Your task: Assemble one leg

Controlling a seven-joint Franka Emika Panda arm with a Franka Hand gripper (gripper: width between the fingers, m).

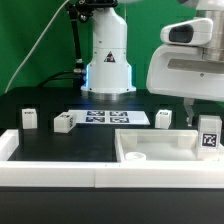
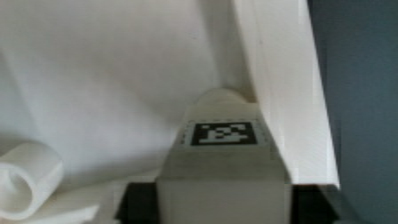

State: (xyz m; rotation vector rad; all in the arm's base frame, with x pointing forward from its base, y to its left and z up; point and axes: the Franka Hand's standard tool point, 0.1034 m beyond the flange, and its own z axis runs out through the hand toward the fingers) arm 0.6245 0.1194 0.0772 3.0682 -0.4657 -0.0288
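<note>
My gripper (image 1: 206, 121) is closing on one leg (image 1: 208, 138), a stubby white post with a black-and-white tag. The leg stands upright at the right end of the large white tray-like piece (image 1: 165, 152). In the wrist view the leg (image 2: 222, 150) sits between my black fingers (image 2: 143, 203), its tip close to the tray piece's raised wall (image 2: 267, 60); whether it touches is unclear. Three more legs lie on the black table: two at the exterior view's left (image 1: 30, 119) (image 1: 64, 123) and one near the middle right (image 1: 163, 119).
The marker board (image 1: 110, 118) lies flat in front of the robot base (image 1: 108, 60). A white border frame (image 1: 60, 172) runs along the table's front and left edge. A rounded recess (image 2: 27, 178) shows in the tray piece near the upright leg.
</note>
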